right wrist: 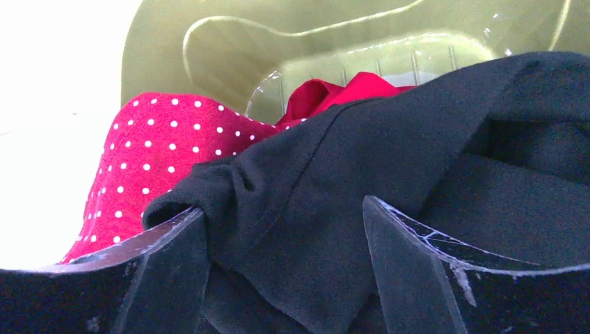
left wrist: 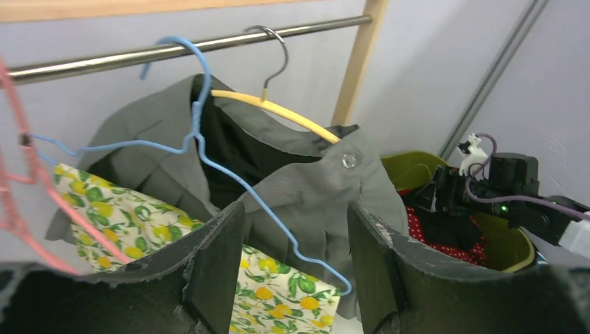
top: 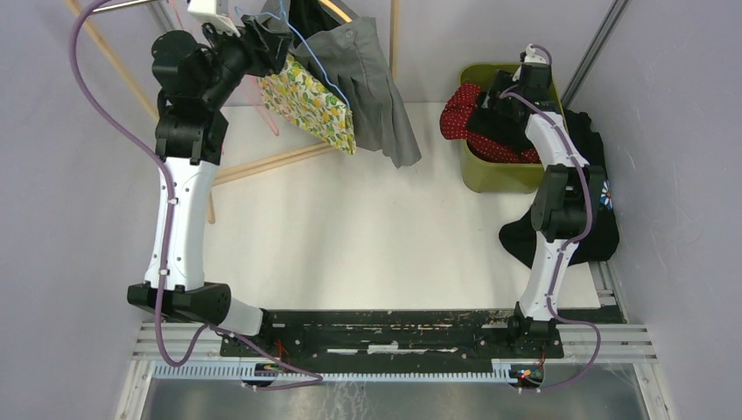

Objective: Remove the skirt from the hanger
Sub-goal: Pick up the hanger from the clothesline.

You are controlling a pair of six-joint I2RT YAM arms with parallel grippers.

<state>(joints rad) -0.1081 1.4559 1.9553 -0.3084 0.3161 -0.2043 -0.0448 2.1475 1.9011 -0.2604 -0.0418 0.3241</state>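
A grey skirt (top: 372, 87) hangs on a yellow hanger (left wrist: 278, 108) from the metal rail (left wrist: 104, 59); it also shows in the left wrist view (left wrist: 313, 188). A lemon-print skirt (top: 311, 103) hangs beside it, low in the left wrist view (left wrist: 139, 223). A blue wire hanger (left wrist: 202, 139) crosses in front of both. My left gripper (top: 262, 39) is open and empty, just short of the blue hanger and the skirts (left wrist: 296, 271). My right gripper (top: 503, 92) is open over the green bin, its fingers either side of black cloth (right wrist: 389, 160).
The green bin (top: 499, 175) at the back right holds a red polka-dot cloth (top: 457, 109) and black cloth. More black cloth (top: 595, 236) lies by the right arm. A pink hanger (left wrist: 35, 188) hangs at the left of the rail. Wooden rack posts (top: 262, 162) stand behind.
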